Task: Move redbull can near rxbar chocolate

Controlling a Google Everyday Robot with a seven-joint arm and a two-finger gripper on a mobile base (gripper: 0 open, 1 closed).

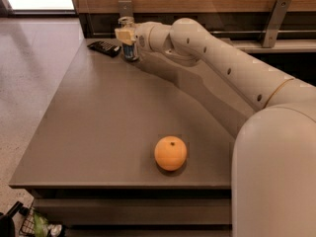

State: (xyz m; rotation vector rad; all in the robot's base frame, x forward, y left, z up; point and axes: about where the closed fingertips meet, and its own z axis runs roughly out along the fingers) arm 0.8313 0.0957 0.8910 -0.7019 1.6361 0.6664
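Observation:
The redbull can [129, 52] stands upright at the far left of the grey table [98, 117], its silver top showing above the fingers. My gripper [126, 35] is around its upper part, reaching in from the right. The rxbar chocolate [103, 47], a flat dark bar, lies on the table just left of the can, close beside it.
An orange [171, 153] sits near the table's front edge. A wooden wall panel with two metal brackets [273, 19] runs along the back. My arm [222, 68] stretches across the right side of the table. The floor lies to the left.

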